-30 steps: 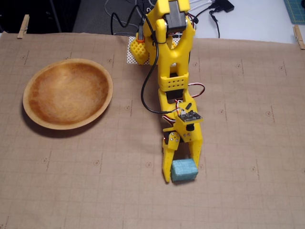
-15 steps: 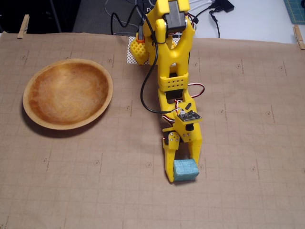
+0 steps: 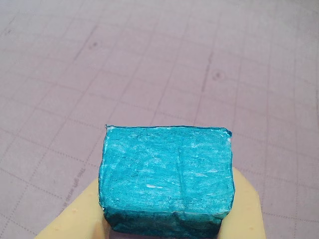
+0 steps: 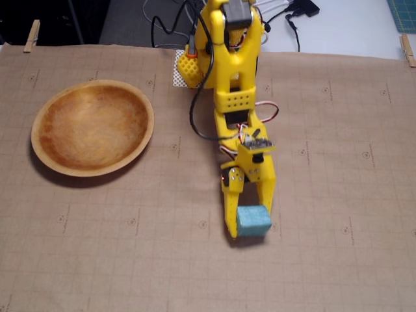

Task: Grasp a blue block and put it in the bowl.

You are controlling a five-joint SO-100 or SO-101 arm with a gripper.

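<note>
Tan gridded mat (image 4: pixel 338 273), clothespins (image 4: pixel 31 36) at edges

A flat tan sheet printed with a faint square grid (image 4: pixel 338 195) covers the work surface in the fixed view, pinned at its far corners by small wooden clothespins (image 4: pixel 31 36) (one at the left, another at the right edge). Directly on the sheet rests the wide, shallow, orange-brown wooden bowl (image 4: pixel 92 127), left of centre. A small white perforated pad (image 4: pixel 182 77) lies at the sheet's far edge. Beyond lies a pale tabletop (image 4: pixel 351 26) with black cables (image 4: pixel 296 26).
</note>
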